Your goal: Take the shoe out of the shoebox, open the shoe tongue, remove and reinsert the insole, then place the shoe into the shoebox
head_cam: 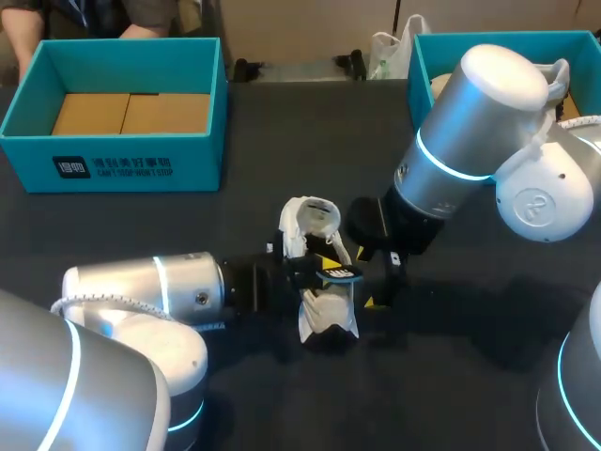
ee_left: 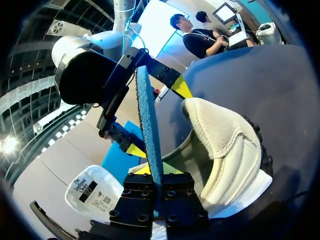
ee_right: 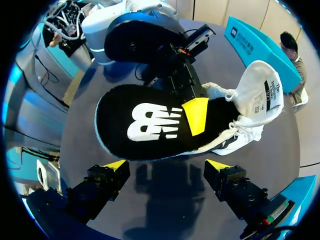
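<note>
One white shoe (head_cam: 327, 315) lies mid-tabletop (head_cam: 188, 225) in the head view, well apart from the teal shoebox (head_cam: 113, 141) at the far left.

Left wrist view: my left claw (ee_left: 156, 170) is clamped on the insole (ee_left: 149, 115), held edge-on just beside the shoe.

Right wrist view: my right claw (ee_right: 166, 165) stands wide, holding nothing, with the insole's black face ahead of it.

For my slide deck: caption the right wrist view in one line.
Left fingers pinch the black insole by the white shoe; right fingers stand open facing it.
</note>
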Robot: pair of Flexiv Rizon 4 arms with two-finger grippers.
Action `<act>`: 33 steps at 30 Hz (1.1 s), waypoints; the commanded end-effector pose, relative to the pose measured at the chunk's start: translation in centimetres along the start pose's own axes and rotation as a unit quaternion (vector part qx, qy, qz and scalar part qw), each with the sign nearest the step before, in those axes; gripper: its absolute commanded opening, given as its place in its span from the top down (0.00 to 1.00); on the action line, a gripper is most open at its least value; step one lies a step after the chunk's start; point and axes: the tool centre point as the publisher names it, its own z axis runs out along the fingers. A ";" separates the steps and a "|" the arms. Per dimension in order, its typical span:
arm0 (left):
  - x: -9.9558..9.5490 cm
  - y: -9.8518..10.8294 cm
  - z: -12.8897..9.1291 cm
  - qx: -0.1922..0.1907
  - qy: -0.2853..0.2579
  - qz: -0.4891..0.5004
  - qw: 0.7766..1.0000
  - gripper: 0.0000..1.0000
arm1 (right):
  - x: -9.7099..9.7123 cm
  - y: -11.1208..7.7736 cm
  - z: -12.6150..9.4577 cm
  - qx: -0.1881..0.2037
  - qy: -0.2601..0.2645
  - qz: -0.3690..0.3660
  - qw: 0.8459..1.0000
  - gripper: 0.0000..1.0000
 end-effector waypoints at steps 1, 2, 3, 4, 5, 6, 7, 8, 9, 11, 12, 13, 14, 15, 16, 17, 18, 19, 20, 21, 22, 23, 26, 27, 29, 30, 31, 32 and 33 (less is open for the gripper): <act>-0.1 -0.7 -1.0 0.002 0.005 -0.002 1.000 0.73 | 0.1 0.0 0.1 0.000 -0.001 0.000 1.000 0.00; -0.1 -0.9 -1.2 0.004 0.004 -0.003 1.000 0.73 | 0.1 0.0 0.1 0.000 -0.001 0.000 1.000 0.00; -0.2 -1.2 -1.5 0.008 0.002 -0.004 1.000 0.73 | 0.1 0.0 0.1 0.000 -0.001 0.000 1.000 0.00; -0.2 -1.4 -1.7 0.009 0.002 -0.005 1.000 0.73 | 0.1 0.0 0.1 0.000 -0.001 0.000 1.000 0.00; -0.3 -1.6 -1.9 0.010 0.001 -0.005 1.000 0.73 | 0.1 0.0 0.1 0.000 -0.001 0.000 1.000 0.00; -0.4 -1.8 -2.1 0.014 0.001 -0.006 1.000 0.73 | 0.1 0.0 0.1 0.000 -0.001 0.000 1.000 0.00; -0.4 -1.9 -2.2 0.015 0.001 -0.006 1.000 0.74 | 0.1 0.0 0.1 0.000 -0.001 0.000 1.000 0.00; -0.5 -2.1 -2.3 0.015 0.001 -0.006 1.000 0.75 | 0.1 0.0 0.1 0.000 -0.001 0.000 1.000 0.00; -0.5 -2.2 -2.4 0.018 0.001 -0.007 1.000 0.77 | 0.1 0.0 0.1 0.000 -0.001 0.000 1.000 0.00; -0.7 -2.5 -2.5 0.016 0.002 -0.004 1.000 0.82 | 0.1 0.0 0.1 0.000 -0.001 0.000 1.000 0.00; -0.7 -2.7 -2.5 0.018 0.002 -0.003 1.000 0.85 | 0.1 0.0 0.1 0.000 -0.001 0.000 1.000 0.00; -0.8 -2.8 -2.6 0.018 0.002 -0.002 1.000 0.86 | 0.1 0.0 0.1 0.000 -0.001 0.000 1.000 0.00; -0.9 -2.9 -2.6 0.019 0.001 -0.001 1.000 0.87 | 0.1 0.0 0.1 0.000 -0.001 0.000 1.000 0.00; -0.9 -3.0 -2.5 0.020 0.002 0.000 1.000 0.88 | 0.1 0.0 0.1 0.000 -0.001 0.000 1.000 0.00; -0.9 -3.1 -2.5 0.020 0.002 0.001 1.000 0.89 | 0.1 0.0 0.1 0.000 -0.001 0.000 1.000 0.00; -0.9 -3.2 -2.4 0.021 0.004 0.002 1.000 0.93 | 0.1 0.0 0.1 0.000 -0.001 0.000 1.000 0.00; -0.8 -3.2 -2.1 0.022 0.007 0.002 1.000 0.99 | 0.1 0.0 0.1 0.000 -0.001 0.000 1.000 0.00; -0.7 -3.2 -2.0 0.022 0.007 0.002 1.000 1.00 | 0.1 0.0 0.1 0.000 -0.001 0.000 1.000 0.00; -0.6 -3.2 -1.9 0.023 0.009 0.002 1.000 1.00 | 0.1 0.0 0.1 0.000 -0.001 0.000 1.000 0.00; -0.5 -3.1 -1.7 0.026 0.013 0.003 1.000 1.00 | 0.1 0.0 0.1 0.000 -0.001 0.000 1.000 0.00; -0.4 -3.1 -1.5 0.027 0.014 0.005 1.000 1.00 | 0.1 0.0 0.1 0.000 -0.001 0.000 1.000 0.00; -0.3 -3.1 -1.3 0.027 0.015 0.007 0.999 1.00 | 0.1 0.0 0.1 0.000 -0.001 0.000 1.000 0.00; 0.0 -2.7 -0.7 0.026 0.018 0.026 0.999 1.00 | 0.1 0.0 0.1 0.000 -0.001 0.000 1.000 0.00; 0.1 -2.5 -0.6 0.028 0.019 0.029 0.999 1.00 | 0.1 0.0 0.1 0.000 -0.001 0.000 1.000 0.00; 0.0 -2.0 -0.2 0.021 0.017 0.035 0.999 1.00 | 0.1 0.0 0.1 0.000 -0.001 0.000 1.000 0.00; -0.1 -1.7 -0.1 0.015 0.015 0.037 0.999 1.00 | 0.1 0.0 0.1 0.000 -0.001 0.000 1.000 0.00; -0.2 -1.4 0.0 0.012 0.015 0.039 0.999 1.00 | 0.1 0.0 0.1 0.000 -0.001 0.000 1.000 0.00; -0.3 -1.2 0.1 0.006 0.015 0.039 0.999 1.00 | 0.1 0.0 0.1 0.000 -0.001 0.000 1.000 0.00; -0.3 -1.0 0.2 0.000 0.013 0.040 0.999 1.00 | 0.1 0.0 0.1 0.000 -0.001 0.000 1.000 0.00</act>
